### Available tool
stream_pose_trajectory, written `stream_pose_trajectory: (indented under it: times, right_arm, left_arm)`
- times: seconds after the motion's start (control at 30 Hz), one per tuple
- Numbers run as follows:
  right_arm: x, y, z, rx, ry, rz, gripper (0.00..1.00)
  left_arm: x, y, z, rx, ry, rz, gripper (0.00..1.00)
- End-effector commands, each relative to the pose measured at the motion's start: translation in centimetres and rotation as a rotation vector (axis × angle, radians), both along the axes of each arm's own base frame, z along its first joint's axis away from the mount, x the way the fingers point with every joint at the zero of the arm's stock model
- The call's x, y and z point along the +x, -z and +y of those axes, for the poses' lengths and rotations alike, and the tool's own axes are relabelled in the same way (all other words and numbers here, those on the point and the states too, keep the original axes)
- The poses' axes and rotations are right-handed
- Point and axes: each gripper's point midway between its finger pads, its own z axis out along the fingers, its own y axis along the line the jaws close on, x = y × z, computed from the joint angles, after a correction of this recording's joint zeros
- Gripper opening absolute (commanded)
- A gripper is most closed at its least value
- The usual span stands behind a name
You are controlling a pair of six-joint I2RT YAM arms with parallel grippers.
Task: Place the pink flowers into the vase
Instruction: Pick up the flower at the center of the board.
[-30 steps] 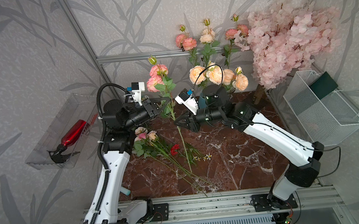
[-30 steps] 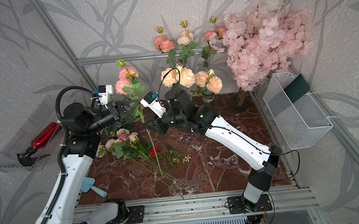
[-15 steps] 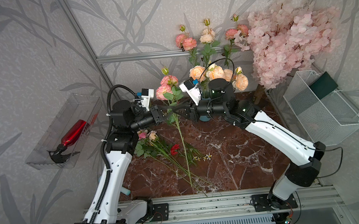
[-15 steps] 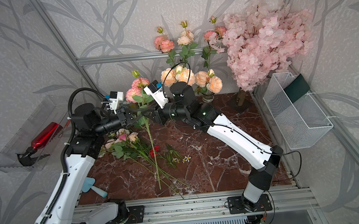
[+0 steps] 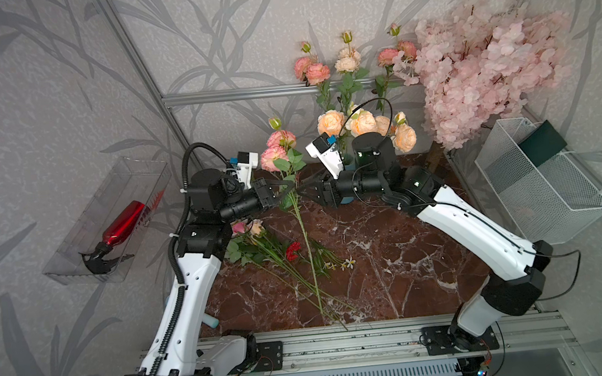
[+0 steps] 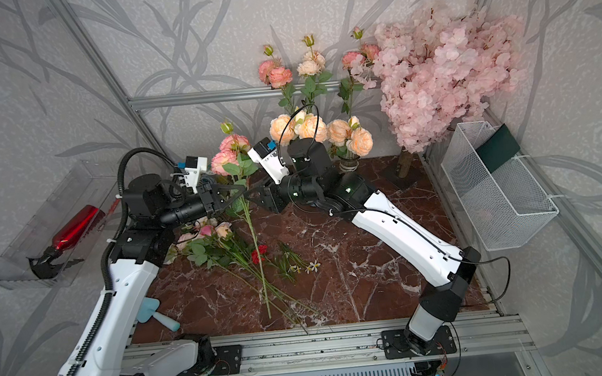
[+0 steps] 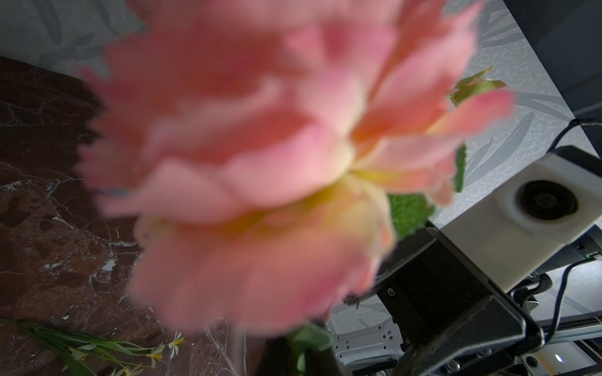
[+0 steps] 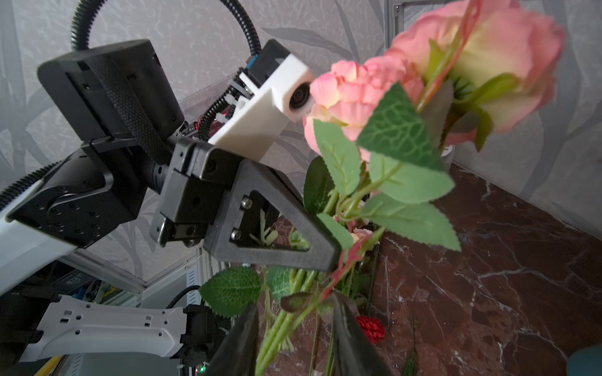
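A pink rose spray (image 5: 278,150) with ruffled heads, green leaves and a long thin green stem stands almost upright at the middle of both top views. Its stem slants toward the lower centre over the red-brown marble worktop (image 5: 391,259). The left pincer (image 5: 290,188) is pressed together on the stem just under the leaves. The right pincer (image 5: 302,191) faces it from the right with its jaws spread. In the right wrist view the stem passes between them; contact cannot be told. More pink roses (image 5: 249,227) lie on the worktop left of centre, near a red carnation (image 5: 293,251). The clear glass vase (image 6: 348,162) stands at upper centre.
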Motion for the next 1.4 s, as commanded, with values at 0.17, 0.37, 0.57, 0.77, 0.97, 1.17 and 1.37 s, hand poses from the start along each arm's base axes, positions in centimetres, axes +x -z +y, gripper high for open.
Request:
stream_pose_trajectory:
  times: [0.17,0.37,0.57,0.77,0.97,1.17,1.37]
  right_arm:
    - [-1.5,0.9,-0.6,-0.013,0.002,0.083,0.37]
    - [-1.2,1.5,1.7,0.058,-0.051,0.118,0.33]
    - [-0.8,1.0,2.8,0.107,-0.075,0.1,0.31]
    - [-0.7,1.1,3.3,0.106,-0.091,0.11,0.21]
    - [-0.8,0.9,3.4,0.115,-0.113,0.134,0.05]
    - [-0.4,-1.6,1.5,0.122,-0.06,0.047,0.0]
    - [1.3,-6.4,-1.6,0.059,0.099,-0.173,0.0]
  left_arm:
    - [-0.4,-2.4,0.5,0.042,-0.052,-0.097,0.0]
    - [-0.7,-3.2,-0.6,-0.019,0.001,-0.099,0.0]
    - [-0.8,-2.9,-1.2,-0.026,0.028,-0.089,0.0]
    - [-0.9,-3.3,-1.3,-0.036,0.035,-0.096,0.0]
    - [-0.8,-3.8,-1.1,-0.025,0.018,-0.105,0.0]
    - [-0.5,-3.1,-0.2,0.042,-0.055,-0.101,0.67]
    - [1.3,0.3,3.3,0.228,-0.291,-0.015,0.88]
